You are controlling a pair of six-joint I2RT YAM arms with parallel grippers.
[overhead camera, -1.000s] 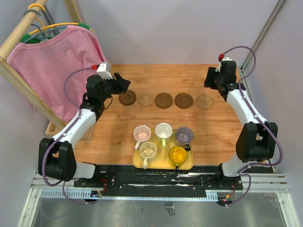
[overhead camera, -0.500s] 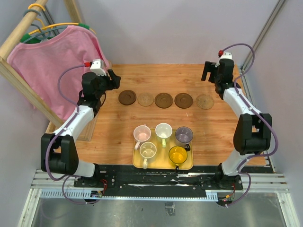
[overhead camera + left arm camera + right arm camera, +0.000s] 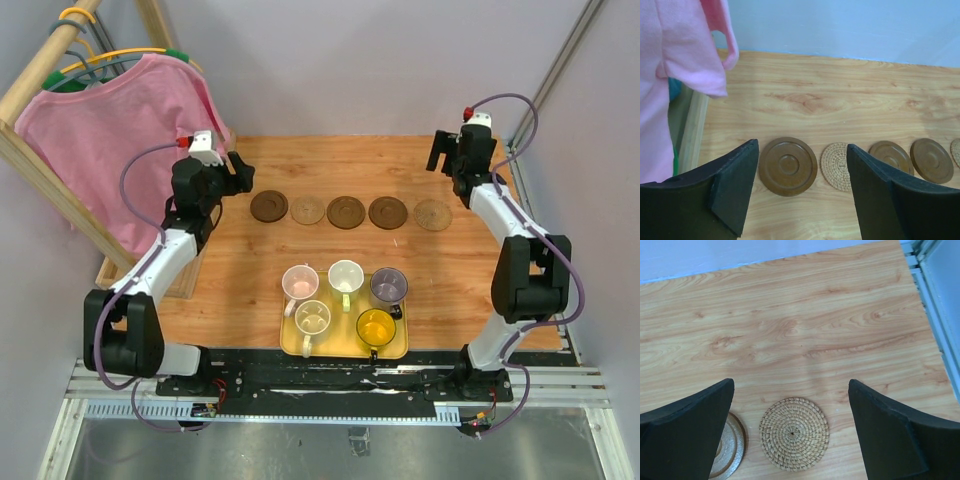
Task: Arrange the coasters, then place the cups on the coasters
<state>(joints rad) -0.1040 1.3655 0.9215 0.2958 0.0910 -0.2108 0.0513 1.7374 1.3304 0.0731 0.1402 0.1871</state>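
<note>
Several round coasters lie in a row across the middle of the table, from a dark brown coaster (image 3: 269,206) on the left to a woven tan coaster (image 3: 433,214) on the right. My left gripper (image 3: 243,172) hovers behind the left end, open and empty; its wrist view (image 3: 802,145) looks down on the dark brown coaster (image 3: 788,166) and a woven coaster (image 3: 836,166). My right gripper (image 3: 437,152) is open wide and empty, behind the right end and above the woven coaster (image 3: 794,433). Several cups, among them a pink cup (image 3: 299,282) and an amber cup (image 3: 376,326), stand on the yellow tray (image 3: 287,345).
A pink shirt (image 3: 110,120) hangs on a wooden rack (image 3: 130,275) at the table's left edge, close to my left arm. A metal frame rail (image 3: 932,300) runs along the right edge. The back wall stands just behind both grippers.
The right gripper has drawn back from the coaster row toward the far side. The left one moved left off the dark coaster, and both jaws have widened, the right one most.
</note>
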